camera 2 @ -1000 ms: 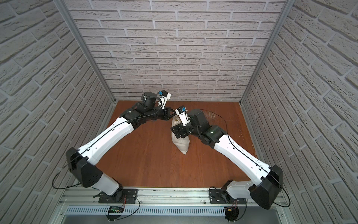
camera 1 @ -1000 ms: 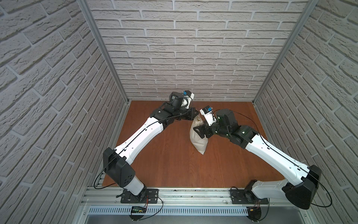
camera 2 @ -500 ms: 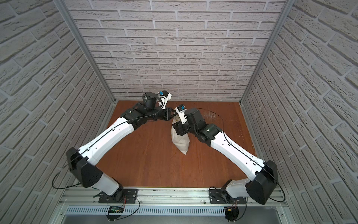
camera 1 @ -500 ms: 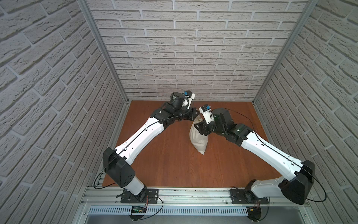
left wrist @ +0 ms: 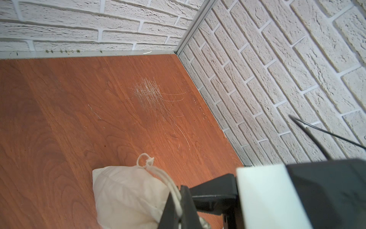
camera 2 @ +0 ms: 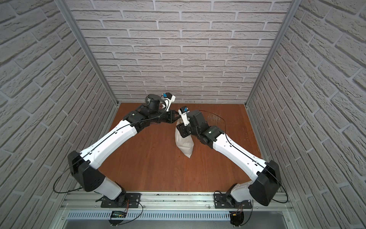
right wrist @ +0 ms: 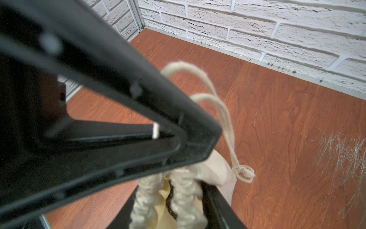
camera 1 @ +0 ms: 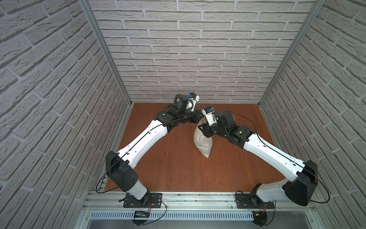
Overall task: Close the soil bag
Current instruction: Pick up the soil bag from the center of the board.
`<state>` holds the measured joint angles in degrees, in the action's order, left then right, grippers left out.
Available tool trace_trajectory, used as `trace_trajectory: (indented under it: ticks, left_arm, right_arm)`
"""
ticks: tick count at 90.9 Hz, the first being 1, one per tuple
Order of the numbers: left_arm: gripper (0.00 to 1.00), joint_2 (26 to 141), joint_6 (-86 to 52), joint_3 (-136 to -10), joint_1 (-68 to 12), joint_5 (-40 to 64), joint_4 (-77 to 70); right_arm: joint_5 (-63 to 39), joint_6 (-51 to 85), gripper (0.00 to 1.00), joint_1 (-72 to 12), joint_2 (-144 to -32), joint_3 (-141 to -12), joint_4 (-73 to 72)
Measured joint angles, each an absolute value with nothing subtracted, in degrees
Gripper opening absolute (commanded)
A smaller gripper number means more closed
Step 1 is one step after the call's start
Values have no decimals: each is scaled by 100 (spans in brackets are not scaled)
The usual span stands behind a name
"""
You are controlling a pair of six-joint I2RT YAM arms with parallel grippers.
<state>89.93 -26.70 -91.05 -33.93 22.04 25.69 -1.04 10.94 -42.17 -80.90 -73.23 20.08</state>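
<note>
The cord (left wrist: 168, 179) is pinched in the pressed-together left gripper (left wrist: 179, 206), while the soil bag (camera 1: 203, 141) is kept just beneath the right gripper (camera 1: 205, 128), whose jaws flank its gathered neck (right wrist: 184, 190) (grip not discernible), so the mouth is judged part-drawn, with final tightening left.

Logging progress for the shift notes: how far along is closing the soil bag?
Done: the hem of the cream-white cloth soil bag is bunched, though dark soil shows between its folds. In hand: the left gripper is shut on the cream drawstring cord; the right gripper flanks the bag's neck. Left: pulling the cord until the mouth seals.
</note>
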Motion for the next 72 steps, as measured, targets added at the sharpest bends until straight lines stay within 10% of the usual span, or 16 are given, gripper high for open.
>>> trace_trajectory:
  ticks: [9, 18, 37, 45, 72]
  left_arm:
    - [0, 8993, -2670, -9105, -3393, 2196, 2571]
    - [7, 8993, -2668, -9105, -3393, 2167, 2582]
    - [50, 8827, -2665, -9056, -3350, 1968, 2567]
    - [96, 8580, -2705, -8912, -3284, 1835, 2596]
    - [98, 7618, -2711, -8152, -2976, 1586, 2534]
  right_arm:
    - [-102, 1127, 5, -4217, -8119, -7323, 1992]
    - [-91, 1149, 3, -4217, -8121, -7323, 1981]
    - [-3, 1164, 3, -4217, -8121, -7323, 1975]
    - [97, 1188, 3, -4211, -8121, -7356, 1999]
    - [375, 1109, 3, -4143, -8309, -8036, 2532]
